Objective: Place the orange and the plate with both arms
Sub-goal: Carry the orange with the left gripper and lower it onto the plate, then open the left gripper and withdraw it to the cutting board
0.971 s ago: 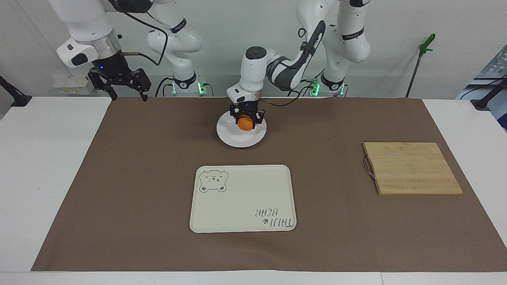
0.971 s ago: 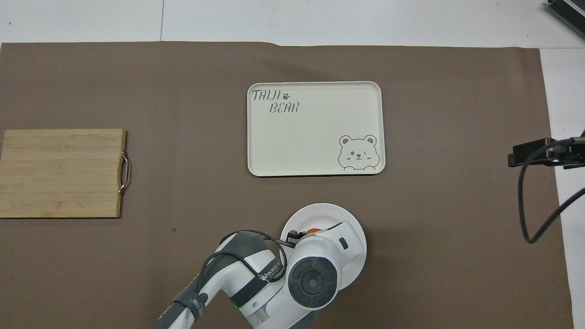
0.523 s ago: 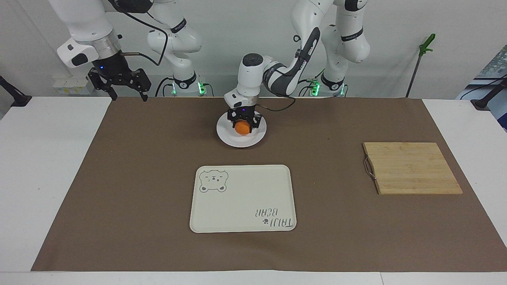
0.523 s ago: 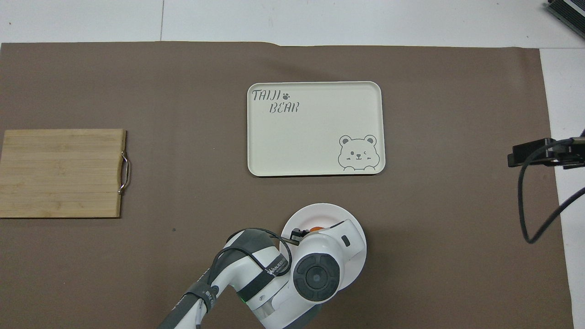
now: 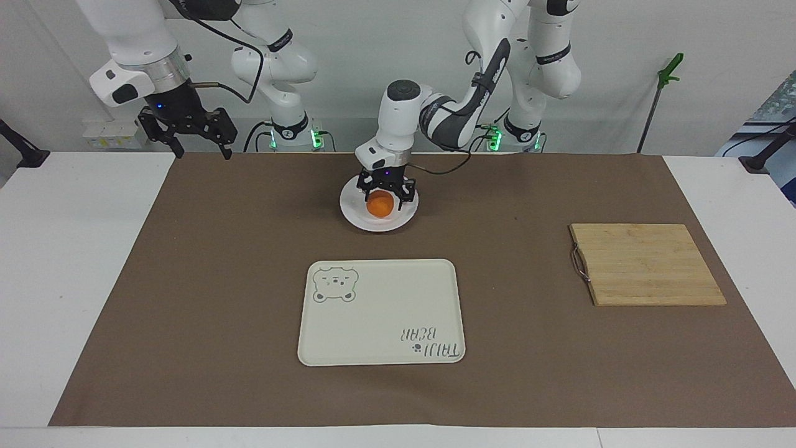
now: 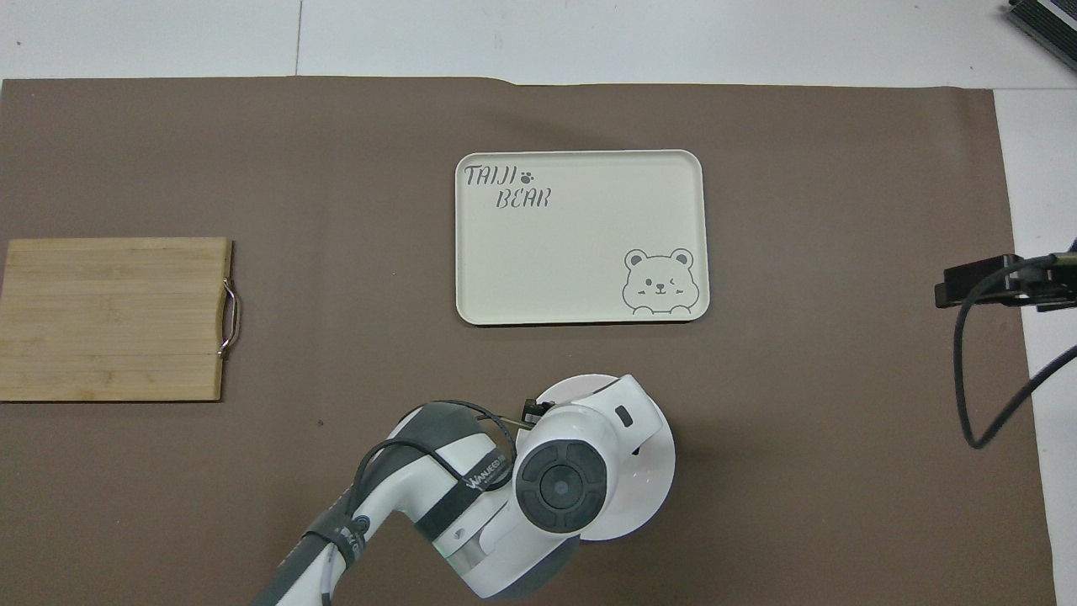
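While the orange rests on the round white plate, the left gripper stands directly over the fruit, its black fingers spread apart on either side of it, just above the plate. Whether the fingertips touch the peel cannot be told. In the overhead view the left arm's wrist covers the orange entirely, and only the plate's rim shows around it. The plate lies on the brown mat, nearer to the robots than the cream bear tray; in the facing view the plate sits at twelve o'clock from the tray, the two apart. A bamboo cutting board with a metal handle lies toward the left arm's end of the table, at about three o'clock from the tray in the facing view, well apart from it. The right gripper waits in the air over the middle of the mat's edge at the right arm's end, at about ten o'clock from the plate in the facing view, its fingers apart and holding nothing.
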You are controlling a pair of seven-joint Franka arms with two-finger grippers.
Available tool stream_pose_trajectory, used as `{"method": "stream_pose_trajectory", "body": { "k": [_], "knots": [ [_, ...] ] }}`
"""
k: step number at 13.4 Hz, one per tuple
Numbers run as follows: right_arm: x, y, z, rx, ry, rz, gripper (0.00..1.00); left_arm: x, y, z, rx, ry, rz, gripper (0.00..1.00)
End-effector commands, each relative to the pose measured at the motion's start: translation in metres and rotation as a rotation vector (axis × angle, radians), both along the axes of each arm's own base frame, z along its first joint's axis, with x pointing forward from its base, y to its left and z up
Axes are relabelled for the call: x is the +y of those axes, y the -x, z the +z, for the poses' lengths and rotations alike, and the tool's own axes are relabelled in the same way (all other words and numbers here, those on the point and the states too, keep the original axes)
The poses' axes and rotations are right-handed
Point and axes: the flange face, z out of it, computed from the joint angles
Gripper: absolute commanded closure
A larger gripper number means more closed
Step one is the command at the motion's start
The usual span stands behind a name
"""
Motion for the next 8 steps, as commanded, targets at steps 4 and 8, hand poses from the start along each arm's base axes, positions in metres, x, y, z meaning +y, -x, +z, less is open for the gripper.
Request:
{"method": "stream_pose_trajectory", "body": {
  "k": [4, 8],
  "knots": [
    [0.001, 0.006, 0.0, -0.006, 0.004, -0.011, 0.0, 0.108, -0.062, 0.057, 0.045, -0.053, 0.056, 0.0],
    [0.001, 0.009, 0.001, 0.002, 0.004, -0.009, 0.0, 0.208, -0.112, 0.061, 0.051, -0.089, 0.006, 0.0]
  ]
}}
